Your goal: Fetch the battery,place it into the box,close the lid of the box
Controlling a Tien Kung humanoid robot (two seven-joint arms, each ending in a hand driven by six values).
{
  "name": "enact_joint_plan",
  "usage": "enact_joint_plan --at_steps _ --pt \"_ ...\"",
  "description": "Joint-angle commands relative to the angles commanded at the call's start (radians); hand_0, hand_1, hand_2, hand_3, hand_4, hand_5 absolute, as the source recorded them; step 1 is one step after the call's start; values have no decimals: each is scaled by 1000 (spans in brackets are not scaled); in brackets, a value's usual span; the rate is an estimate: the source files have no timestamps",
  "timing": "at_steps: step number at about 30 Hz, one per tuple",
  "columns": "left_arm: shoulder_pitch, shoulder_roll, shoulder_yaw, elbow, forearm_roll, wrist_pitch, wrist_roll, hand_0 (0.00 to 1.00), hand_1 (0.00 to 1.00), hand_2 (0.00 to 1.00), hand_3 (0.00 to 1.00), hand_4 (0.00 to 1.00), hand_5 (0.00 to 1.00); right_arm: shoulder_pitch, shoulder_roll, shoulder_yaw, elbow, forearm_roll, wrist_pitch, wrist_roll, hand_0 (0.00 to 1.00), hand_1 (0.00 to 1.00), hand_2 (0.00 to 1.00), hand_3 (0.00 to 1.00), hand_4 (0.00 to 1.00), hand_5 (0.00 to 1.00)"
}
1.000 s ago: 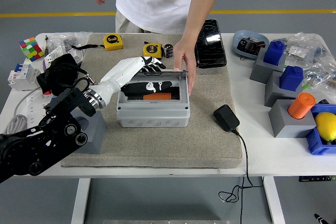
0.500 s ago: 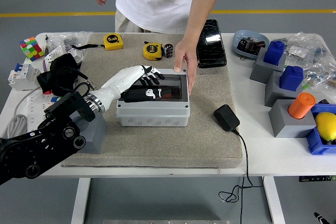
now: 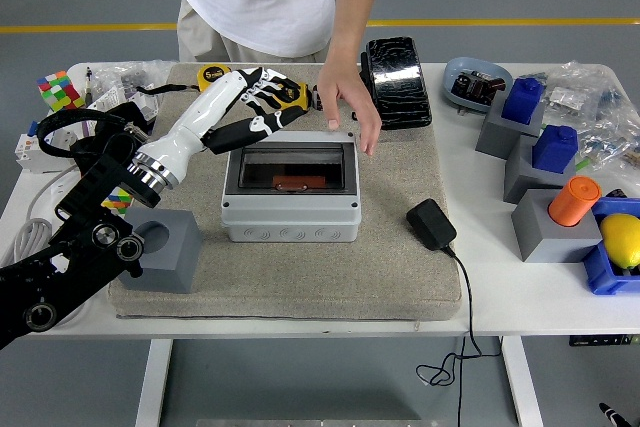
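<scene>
One left hand [image 3: 262,99] hovers behind box [image 3: 290,192], fingers spread, empty; confirm lid [image 3: 290,165] latched, press evenly if not.

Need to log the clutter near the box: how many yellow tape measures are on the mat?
2. One tape measure sits at the mat's far left edge; the second tape measure lies behind the box, partly hidden by the robot's left hand. Others could be hidden.
</scene>
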Motion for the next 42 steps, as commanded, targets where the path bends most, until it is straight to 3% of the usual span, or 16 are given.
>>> enact_joint_plan --at_steps 9,21,26,32,36,42 --pt "116 -35 -208 -3 -93 5 -42 447 634 643 694 998 905 16 -10 5 -1 0 0 -1 662 668 672 553 965 446" --pt "232 -28 -370 0 -156 3 -89 470 638 642 695 998 898 17 -15 17 -3 -12 -5 -7 662 668 672 553 965 449" --pt "255 -20 -409 7 -178 -5 -98 470 638 642 695 998 898 17 -13 26 -1 -13 -7 -7 662 668 672 553 965 449" --pt "262 -29 -443 11 -183 2 -112 467 634 642 691 998 892 24 -12 25 -5 -10 -4 -12 662 668 673 554 966 452" --pt "245 -21 -437 12 -195 11 -131 476 630 640 687 998 876 48 -16 -13 -3 3 8 -17 663 668 673 553 966 452" --pt "267 -17 -444 7 -193 5 -131 479 627 638 686 998 873 29 -24 1 -6 -7 -3 -22 663 671 674 554 966 453"
